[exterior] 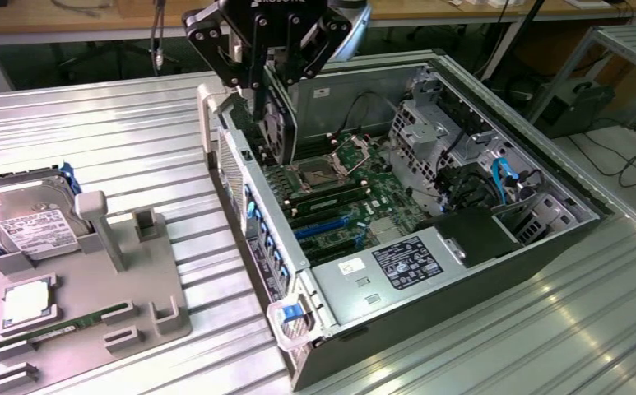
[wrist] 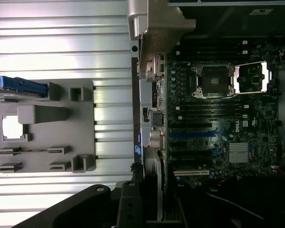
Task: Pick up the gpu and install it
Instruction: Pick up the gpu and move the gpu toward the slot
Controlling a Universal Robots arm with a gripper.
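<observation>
My gripper (exterior: 267, 92) hangs over the rear end of the open computer case (exterior: 537, 247), shut on the top edge of the gpu (exterior: 278, 132). The card hangs upright with a dark face showing. Its lower edge is well above the motherboard (exterior: 345, 185), near the case's rear wall. In the wrist view the gpu (wrist: 157, 187) is seen edge-on between the black fingers (wrist: 128, 209), in line with the row of expansion slots (wrist: 192, 135) on the board.
A grey parts holder (exterior: 87, 288) lies on the ribbed metal table at the exterior view's left. It carries a silver hard drive (exterior: 16, 218), a processor (exterior: 27, 298) and a green memory stick (exterior: 65, 325). Cables and a drive cage (exterior: 482, 164) crowd the case's far end.
</observation>
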